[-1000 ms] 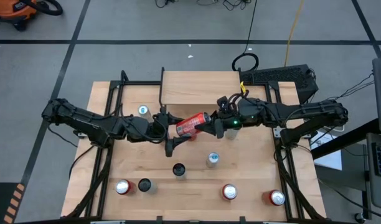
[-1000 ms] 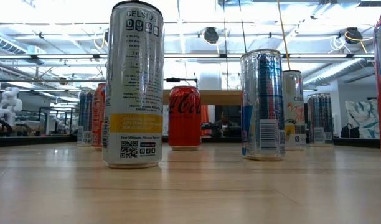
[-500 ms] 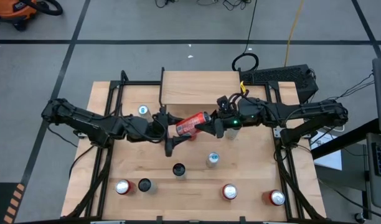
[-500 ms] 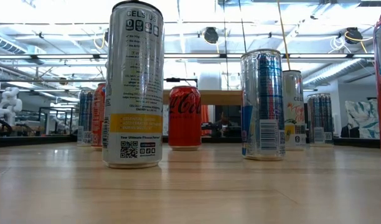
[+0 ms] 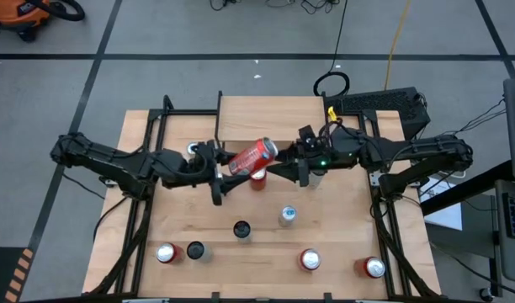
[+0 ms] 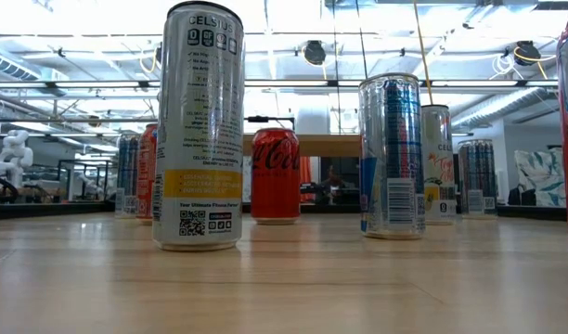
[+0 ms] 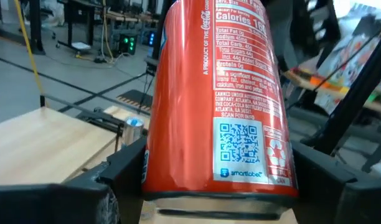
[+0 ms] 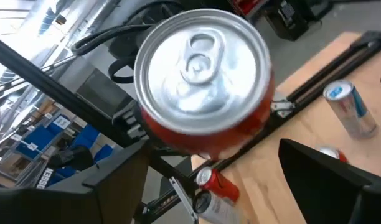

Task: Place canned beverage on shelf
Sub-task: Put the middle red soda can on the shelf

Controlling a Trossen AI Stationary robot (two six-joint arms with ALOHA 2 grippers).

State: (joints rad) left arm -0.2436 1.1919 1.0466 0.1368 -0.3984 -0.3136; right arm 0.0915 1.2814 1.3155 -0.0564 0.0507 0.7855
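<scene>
Midway, the left gripper clamps the red cola can, tilted in the air at the shelf's front edge; the right gripper, fingers spread, sits beside its top. Setting it upright on the shelf remains.

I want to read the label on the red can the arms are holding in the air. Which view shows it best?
The left wrist view: the red can fills the picture, with its nutrition print and QR code legible. The right wrist view shows mainly its silver lid. The high view shows it small and tilted between the two arms. The low view shows nothing of it.
</scene>
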